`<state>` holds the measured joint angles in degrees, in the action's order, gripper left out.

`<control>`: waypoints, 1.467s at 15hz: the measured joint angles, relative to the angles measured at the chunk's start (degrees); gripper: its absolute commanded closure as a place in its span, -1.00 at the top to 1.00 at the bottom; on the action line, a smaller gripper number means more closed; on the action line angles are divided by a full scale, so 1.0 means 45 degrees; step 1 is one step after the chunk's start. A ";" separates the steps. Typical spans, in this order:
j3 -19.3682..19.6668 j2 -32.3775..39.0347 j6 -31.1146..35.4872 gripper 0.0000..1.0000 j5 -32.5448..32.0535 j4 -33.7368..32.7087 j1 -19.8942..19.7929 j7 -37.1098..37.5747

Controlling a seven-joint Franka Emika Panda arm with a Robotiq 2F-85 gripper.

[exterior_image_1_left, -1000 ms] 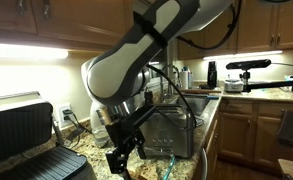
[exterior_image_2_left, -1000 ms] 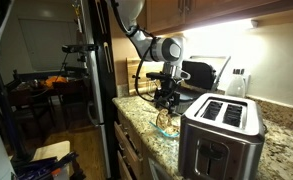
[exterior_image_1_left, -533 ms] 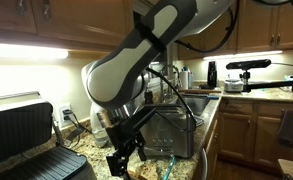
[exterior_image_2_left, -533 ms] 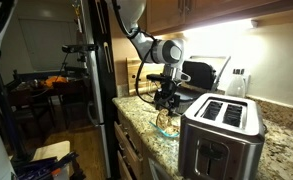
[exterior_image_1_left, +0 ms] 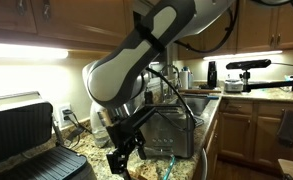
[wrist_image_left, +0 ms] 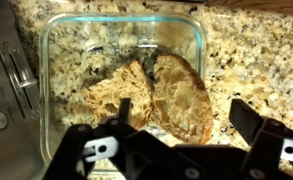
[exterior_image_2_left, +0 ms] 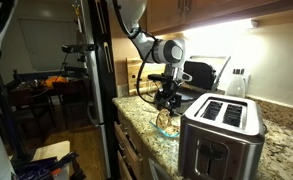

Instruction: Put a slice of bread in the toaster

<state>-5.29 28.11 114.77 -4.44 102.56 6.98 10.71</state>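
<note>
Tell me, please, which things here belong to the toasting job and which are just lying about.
For the job: bread slices; glass container holding them; toaster; open gripper above the container.
Lying about: black grill press; dark bottle on the far counter.

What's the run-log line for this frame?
phase: pre-grasp | gripper: open, over glass container | slice of bread: in container, not gripped | toaster: on counter beside container
</note>
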 measured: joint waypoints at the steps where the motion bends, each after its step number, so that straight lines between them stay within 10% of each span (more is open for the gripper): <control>1: 0.0009 0.0025 0.0000 0.71 0.0000 -0.0035 0.0000 0.0024; 5: 0.0045 0.0268 0.0000 0.87 0.0001 -0.0295 0.0000 0.0126; 7: 0.0068 0.0384 0.0000 0.32 0.0001 -0.0398 0.0000 0.0184; 15: 0.0088 0.0635 0.0001 -0.69 0.0380 -0.0647 0.0077 0.0257; 22: 0.0109 0.0625 0.0014 -0.66 0.0467 -0.0822 0.0236 0.0351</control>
<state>-4.80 30.92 114.83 -2.34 98.86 8.04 12.29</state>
